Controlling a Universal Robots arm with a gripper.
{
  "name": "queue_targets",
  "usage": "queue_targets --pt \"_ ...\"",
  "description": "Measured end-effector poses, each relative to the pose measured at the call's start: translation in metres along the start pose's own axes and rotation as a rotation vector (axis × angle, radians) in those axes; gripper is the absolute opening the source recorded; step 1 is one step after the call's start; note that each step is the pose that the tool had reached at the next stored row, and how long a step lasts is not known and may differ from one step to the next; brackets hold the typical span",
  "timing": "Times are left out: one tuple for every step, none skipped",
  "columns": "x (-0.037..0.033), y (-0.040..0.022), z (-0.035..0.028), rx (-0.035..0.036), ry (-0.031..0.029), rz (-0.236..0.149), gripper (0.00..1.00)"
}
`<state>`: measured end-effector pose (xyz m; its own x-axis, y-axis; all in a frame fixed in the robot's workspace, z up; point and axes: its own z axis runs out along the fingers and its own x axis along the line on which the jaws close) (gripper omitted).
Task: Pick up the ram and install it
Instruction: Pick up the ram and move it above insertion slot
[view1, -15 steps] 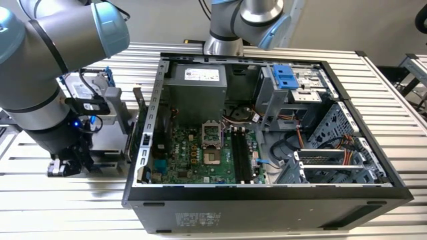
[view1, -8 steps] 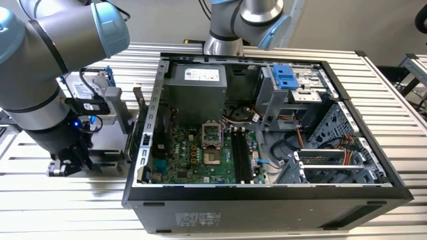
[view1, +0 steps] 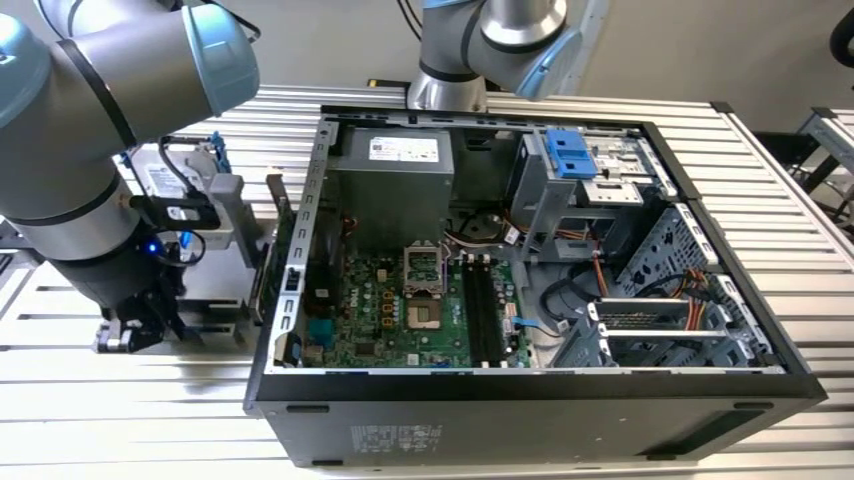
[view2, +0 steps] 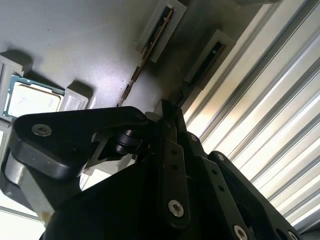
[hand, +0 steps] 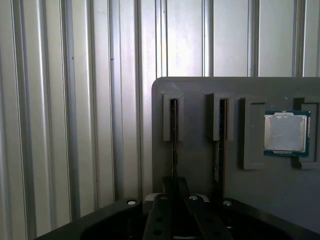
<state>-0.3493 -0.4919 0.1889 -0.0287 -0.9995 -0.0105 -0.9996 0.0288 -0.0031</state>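
Observation:
Two ram sticks stand on edge in the slots of a grey holder plate (hand: 200, 165). In both wrist views my gripper (hand: 173, 187) (view2: 171, 111) sits over the ram (hand: 173, 130) (view2: 212, 52) in the slot farther from the processor chip. Its fingers are closed narrowly on that stick's thin edge, and the stick is still seated in its slot. The other ram stick (hand: 220, 125) (view2: 150, 45) lies untouched beside it. In the exterior view the gripper (view1: 134, 325) is low over the holder, on the exterior view's left of the open computer case.
A processor chip (hand: 285, 132) (view2: 27, 97) rests in a pocket of the same holder. The open computer case (view1: 534, 385) shows its motherboard with long black memory slots (view1: 483, 310), a blue-framed drive (view1: 577, 155) and cables. A second arm (view1: 487, 40) stands behind the case on the ribbed metal table (hand: 60, 125).

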Motion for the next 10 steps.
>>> queue_targets --pt "0.0000 0.0000 0.0000 0.0000 0.0000 0.000 0.00" --pt "0.0000 0.0000 0.0000 0.0000 0.0000 0.000 0.00" --pt "0.0000 0.0000 -0.0001 0.0001 -0.0002 0.000 0.00" --pt "-0.0001 -0.0001 -0.0005 0.0003 -0.0003 0.000 0.00" --pt "0.0000 0.0000 -0.0016 0.0001 -0.0002 0.000 0.00" --pt "0.0000 0.0000 -0.0030 0.0001 -0.0001 0.000 0.00" --pt "0.0000 0.0000 -0.0047 -0.0001 0.0000 0.000 0.00" --pt "-0.0001 0.0000 -0.0067 0.0000 -0.0001 0.000 0.00" --pt "-0.0001 0.0000 -0.0091 0.0001 -0.0001 0.000 0.00" --pt "-0.0002 0.0000 -0.0115 0.0001 -0.0001 0.000 0.00"
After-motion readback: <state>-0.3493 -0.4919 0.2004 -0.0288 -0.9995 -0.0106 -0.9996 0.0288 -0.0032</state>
